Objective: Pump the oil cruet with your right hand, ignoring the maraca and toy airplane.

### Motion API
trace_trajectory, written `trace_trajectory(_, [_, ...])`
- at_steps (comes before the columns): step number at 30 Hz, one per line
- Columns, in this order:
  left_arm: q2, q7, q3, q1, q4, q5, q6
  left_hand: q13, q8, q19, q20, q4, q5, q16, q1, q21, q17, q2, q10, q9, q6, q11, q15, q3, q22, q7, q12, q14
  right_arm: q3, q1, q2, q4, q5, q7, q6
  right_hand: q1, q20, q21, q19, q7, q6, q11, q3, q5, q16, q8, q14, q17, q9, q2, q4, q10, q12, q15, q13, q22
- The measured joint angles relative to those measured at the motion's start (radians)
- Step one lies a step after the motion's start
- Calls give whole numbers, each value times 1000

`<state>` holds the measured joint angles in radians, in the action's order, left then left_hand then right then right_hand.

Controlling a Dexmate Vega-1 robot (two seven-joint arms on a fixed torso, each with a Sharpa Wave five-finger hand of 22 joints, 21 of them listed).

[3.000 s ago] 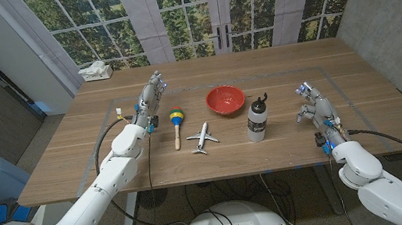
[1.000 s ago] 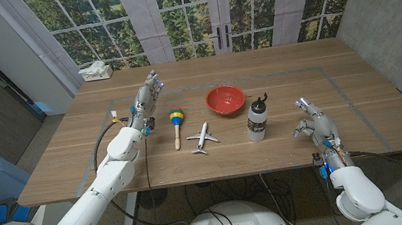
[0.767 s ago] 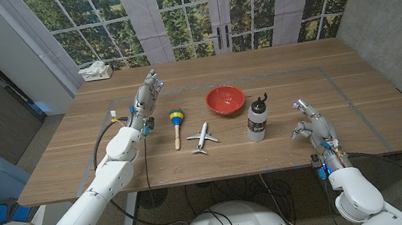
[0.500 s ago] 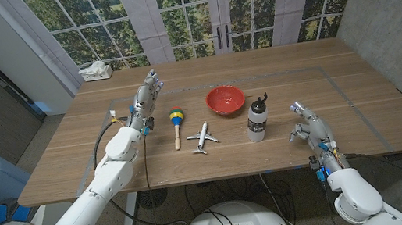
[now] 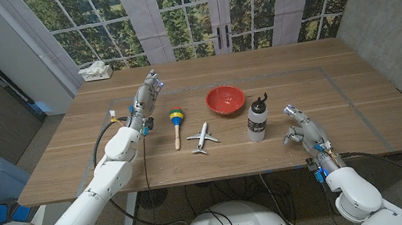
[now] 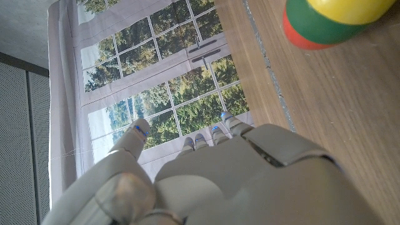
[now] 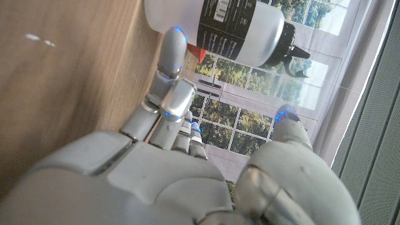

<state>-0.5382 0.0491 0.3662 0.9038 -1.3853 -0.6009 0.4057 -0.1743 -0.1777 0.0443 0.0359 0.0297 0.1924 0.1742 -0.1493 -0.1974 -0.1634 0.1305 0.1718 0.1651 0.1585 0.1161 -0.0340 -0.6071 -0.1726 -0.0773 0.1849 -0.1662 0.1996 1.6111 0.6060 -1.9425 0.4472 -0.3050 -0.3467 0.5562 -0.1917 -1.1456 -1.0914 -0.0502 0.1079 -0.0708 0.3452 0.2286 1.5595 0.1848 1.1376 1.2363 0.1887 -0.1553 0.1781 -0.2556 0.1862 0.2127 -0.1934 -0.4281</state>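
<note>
Oil cruet [image 5: 257, 119] stands on wooden table [image 5: 390, 113] before tall windows [image 5: 195, 11].

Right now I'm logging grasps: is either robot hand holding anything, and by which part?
Nothing is held. The right robot hand is open beside the oil cruet, apart from it; the left robot hand holds nothing.

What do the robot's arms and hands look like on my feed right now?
Both arms have smooth white rounded shells. The left hand and right hand are light grey and segmented, with small blue marks at the tips of the fingers. Black cables run along each forearm near the wrist, with small blue fittings there.
</note>
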Motion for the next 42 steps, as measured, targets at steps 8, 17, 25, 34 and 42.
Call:
trace_trajectory(8, [-3,2,-1,-2,-4,0,-1,0,-4,-5,-5,4,0,0,0,0,0,0,0,0,-3,0,0,4,0,-3,0,0,12,-5,6,-6,6,-2,21,48,-8,-5,-23,-5,2,17,0,14,0,4,11,-5,5,9,0,-17,10,0,0,9])
trace_trajectory(17, [-6,3,-2,-2,-10,0,-1,0,-4,-10,-1,5,0,0,0,0,0,0,0,0,-3,0,0,4,0,-3,0,0,38,-22,29,-27,-12,-10,61,93,8,-4,30,24,-38,-17,-8,33,-7,4,-4,-5,5,-17,-8,38,-2,-7,0,11])
trace_trajectory(25, [-10,3,-5,4,-18,0,-1,0,-4,-10,-2,8,1,0,0,0,0,0,0,0,-3,0,0,0,0,-3,0,0,58,-39,40,-31,-24,-9,85,128,15,-5,36,40,-53,-20,-24,44,-15,4,-48,-5,9,-26,-10,53,-2,-17,0,15])
trace_trajectory(34, [-15,-1,-9,10,-26,-1,-5,0,-4,-54,-4,12,1,0,0,-14,0,0,0,0,-11,0,0,4,0,-3,0,0,85,-65,47,-26,-31,4,87,162,-4,-27,-4,33,-60,-18,-28,54,-15,4,-51,-5,9,-7,-14,27,14,-20,0,23])
trace_trajectory(42, [-18,-2,-10,12,-27,-3,-6,0,-4,-66,-5,16,1,0,0,-14,0,0,0,0,-13,0,0,8,0,-5,0,0,114,-90,48,-18,-43,6,81,191,-18,-44,-33,24,-68,-6,-28,61,-8,5,3,-5,9,7,-14,-6,21,2,0,24])
